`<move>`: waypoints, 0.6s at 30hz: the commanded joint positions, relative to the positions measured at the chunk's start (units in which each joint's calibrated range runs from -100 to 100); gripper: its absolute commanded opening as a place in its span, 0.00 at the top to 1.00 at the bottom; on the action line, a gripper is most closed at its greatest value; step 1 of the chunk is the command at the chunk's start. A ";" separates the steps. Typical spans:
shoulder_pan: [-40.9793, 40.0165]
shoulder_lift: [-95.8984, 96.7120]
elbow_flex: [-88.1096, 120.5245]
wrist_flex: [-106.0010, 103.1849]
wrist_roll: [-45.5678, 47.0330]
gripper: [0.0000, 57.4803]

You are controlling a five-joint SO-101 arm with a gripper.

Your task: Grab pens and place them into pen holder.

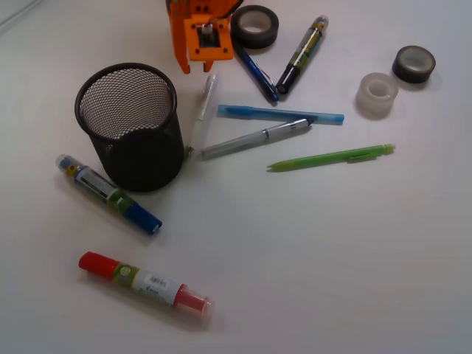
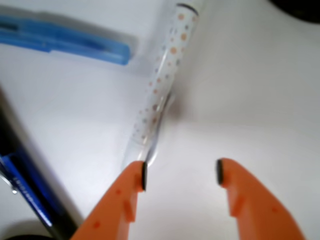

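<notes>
My orange gripper (image 1: pixel 198 68) (image 2: pixel 181 175) is open and empty, low over the table at the top end of a white dotted pen (image 1: pixel 203 110) (image 2: pixel 162 80); its left fingertip (image 2: pixel 140 176) sits at that pen's end. The black mesh pen holder (image 1: pixel 133 125) stands left of the pen. Nearby lie a light blue pen (image 1: pixel 280 114) (image 2: pixel 65 40), a silver pen (image 1: pixel 254 139), a green pen (image 1: pixel 332 157), a dark blue pen (image 1: pixel 257 74) (image 2: pixel 25 190) and a black marker (image 1: pixel 302 53).
A blue-capped marker (image 1: pixel 109 195) and a red marker (image 1: pixel 144 280) lie at the front left. Two black tape rolls (image 1: pixel 255 26) (image 1: pixel 413 63) and a clear tape roll (image 1: pixel 377 94) sit at the back and right.
</notes>
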 commanded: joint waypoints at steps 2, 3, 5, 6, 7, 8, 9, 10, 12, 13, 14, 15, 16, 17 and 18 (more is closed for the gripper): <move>-2.48 2.62 -2.76 -0.79 -6.45 0.61; -2.77 3.04 -2.76 -0.79 -7.03 0.61; -3.15 4.06 -3.12 -0.79 -8.11 0.61; -3.37 4.74 -3.39 -0.79 -8.40 0.61; -3.37 5.59 -3.84 -0.79 -8.55 0.61; -3.37 6.44 -4.39 -0.79 -8.60 0.61; -3.37 7.38 -4.93 -0.79 -8.60 0.61; -3.37 8.48 -5.56 -0.79 -8.60 0.61; -3.45 10.86 -7.19 -0.79 -8.60 0.61; -3.45 12.14 -8.10 -0.79 -8.60 0.61; -3.52 13.58 -9.01 -0.97 -8.60 0.61; -3.75 15.11 -9.73 -1.75 -8.60 0.61; -3.97 16.47 -10.18 -2.98 -8.60 0.61; -4.20 17.92 -10.46 -4.55 -8.60 0.61; -4.27 19.28 -10.55 -6.39 -8.60 0.61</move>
